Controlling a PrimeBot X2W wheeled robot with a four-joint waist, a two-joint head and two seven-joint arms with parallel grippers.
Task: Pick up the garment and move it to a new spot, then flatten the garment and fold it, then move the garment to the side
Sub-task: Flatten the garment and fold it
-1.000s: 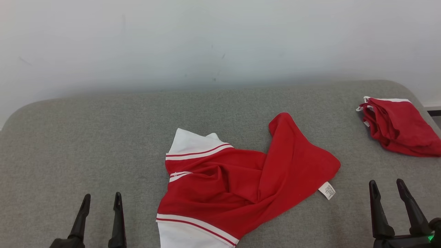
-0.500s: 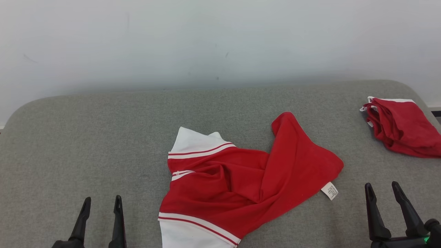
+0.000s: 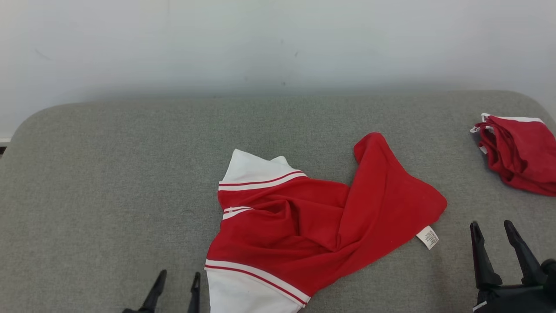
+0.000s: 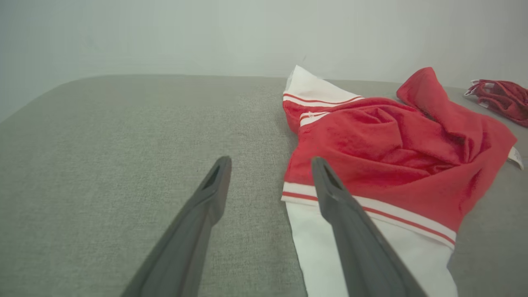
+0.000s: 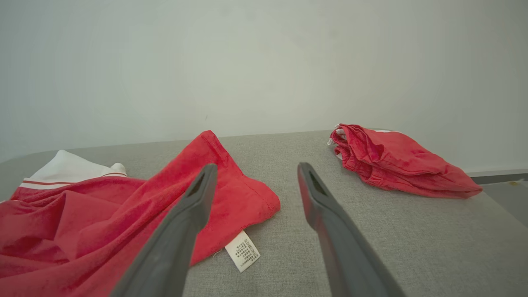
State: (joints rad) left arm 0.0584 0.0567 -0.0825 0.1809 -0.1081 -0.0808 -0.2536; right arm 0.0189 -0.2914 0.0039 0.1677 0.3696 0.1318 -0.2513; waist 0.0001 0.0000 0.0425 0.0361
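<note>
**Grey padded surface** (image 3: 95,182): spans the frame below a pale wall (image 3: 260,43). Everything in the head view has slid slightly right and up over the last second. This is the camera turning, not the things moving.

**Left gripper** (image 3: 179,274): bottom edge, left of centre. Its fingers are spread with nothing between them. It has crossed the frame rightward much further than the camera shift accounts for, and now sits just beside the white hem panel (image 3: 243,295). In the left wrist view one finger overlaps the hem's edge; whether it touches cannot be told.

**Garment** (image 3: 312,226): centre to lower centre. It is red with white striped bands and lies crumpled on the surface. Its shape is unchanged.

**Care label** (image 3: 428,237): at the garment's right corner.

**Right gripper** (image 3: 491,225): lower right. Its fingers are apart and empty, near the label but clear of it. It has hardly shifted.

**Second red garment** (image 3: 521,156): right edge, bundled, well apart.

**Judgement:** the pick-up is only starting. The left arm is closing on the hem, and nothing is gripped yet.
</note>
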